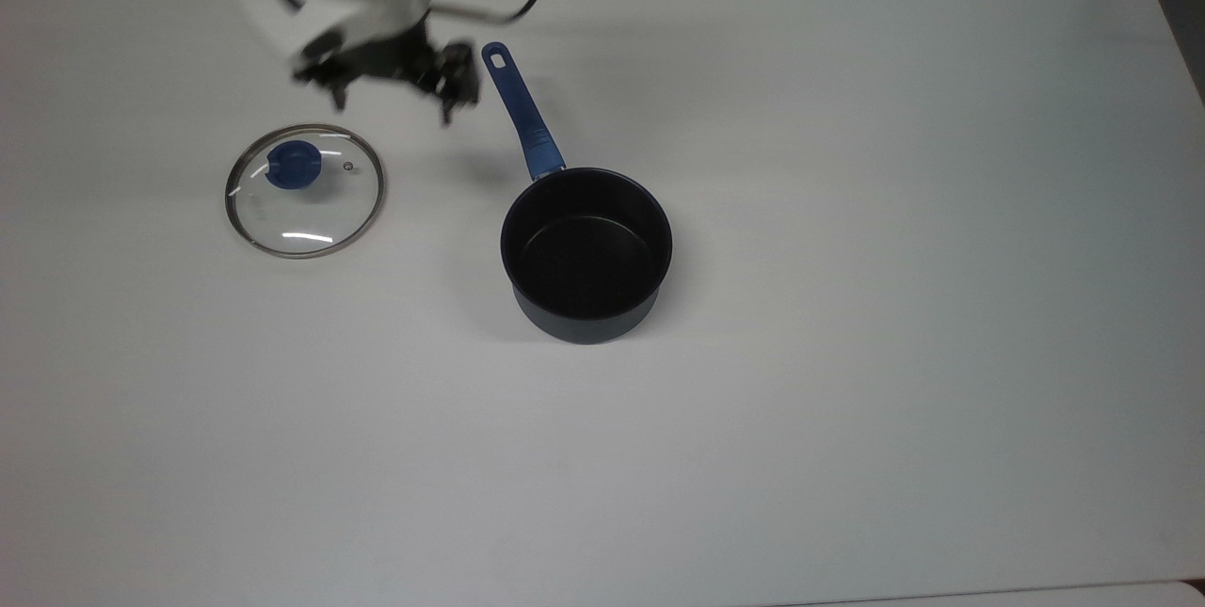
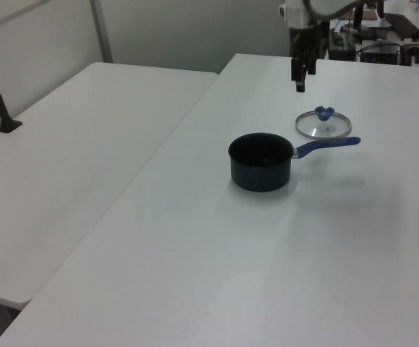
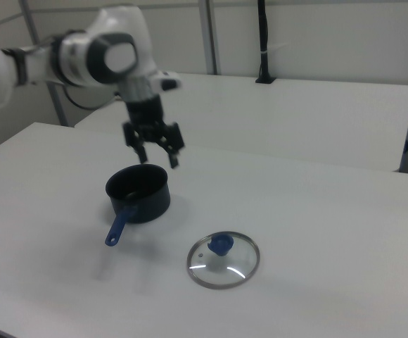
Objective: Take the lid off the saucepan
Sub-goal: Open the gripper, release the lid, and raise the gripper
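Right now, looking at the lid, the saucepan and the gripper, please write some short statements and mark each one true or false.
1. The lid lies flat on the table, apart from the saucepan. True.
2. The gripper holds the lid's knob. False: it is open, raised above the table and holds nothing.
3. The saucepan is empty inside. True.
4. In the top view, the lid is to the right of the saucepan. False: it is to the top view's left.
5. The saucepan's handle rests on the lid. False: they do not touch.
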You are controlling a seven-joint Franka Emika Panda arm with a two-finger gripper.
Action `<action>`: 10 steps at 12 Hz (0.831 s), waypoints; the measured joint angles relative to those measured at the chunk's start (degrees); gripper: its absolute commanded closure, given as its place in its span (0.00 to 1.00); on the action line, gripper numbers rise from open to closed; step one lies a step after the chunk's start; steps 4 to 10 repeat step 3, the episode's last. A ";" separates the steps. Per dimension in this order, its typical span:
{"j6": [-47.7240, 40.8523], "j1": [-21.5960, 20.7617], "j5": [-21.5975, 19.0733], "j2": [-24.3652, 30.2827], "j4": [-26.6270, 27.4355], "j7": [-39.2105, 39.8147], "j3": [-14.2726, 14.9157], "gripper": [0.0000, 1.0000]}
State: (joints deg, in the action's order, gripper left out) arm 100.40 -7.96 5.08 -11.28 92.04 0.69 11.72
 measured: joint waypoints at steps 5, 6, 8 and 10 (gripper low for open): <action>-2.54 -1.98 0.00 4.91 0.63 -2.17 0.01 0.00; -2.54 -1.98 0.00 4.91 0.63 -2.17 0.01 0.00; -2.54 -1.98 0.00 4.91 0.63 -2.17 0.01 0.00; -2.54 -1.98 0.00 4.91 0.63 -2.17 0.01 0.00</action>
